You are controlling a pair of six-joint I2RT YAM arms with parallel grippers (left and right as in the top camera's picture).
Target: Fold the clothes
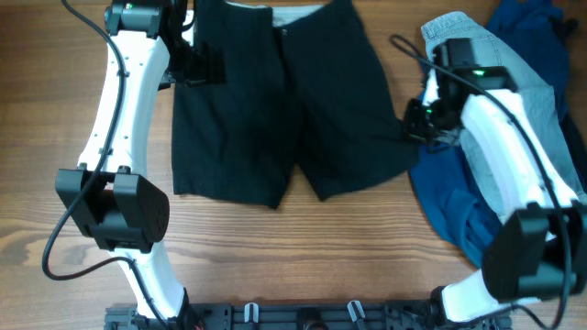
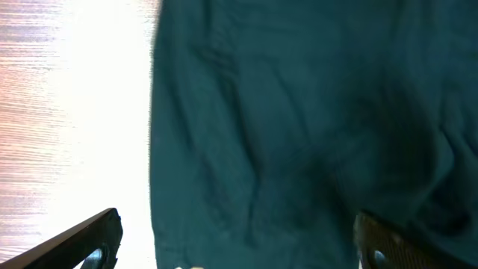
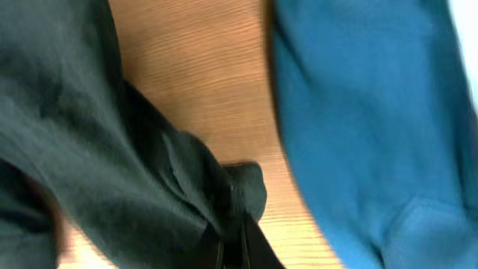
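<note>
Black shorts (image 1: pixel 275 101) laid out on tabletop (image 1: pixel 367 247); right end effector (image 3: pixel 233 233) pinches hem; left end effector (image 2: pixel 235 237) spread over waist side. Best: close left on edge, lift both evenly.

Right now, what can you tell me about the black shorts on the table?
The black shorts lie spread flat on the wooden table, waistband at the far side, both legs pointing toward the robot's base. The cloth looks soft and slightly wrinkled. The right gripper is shut on a bunched edge of one leg; the left gripper hangs open over the opposite side.
</note>
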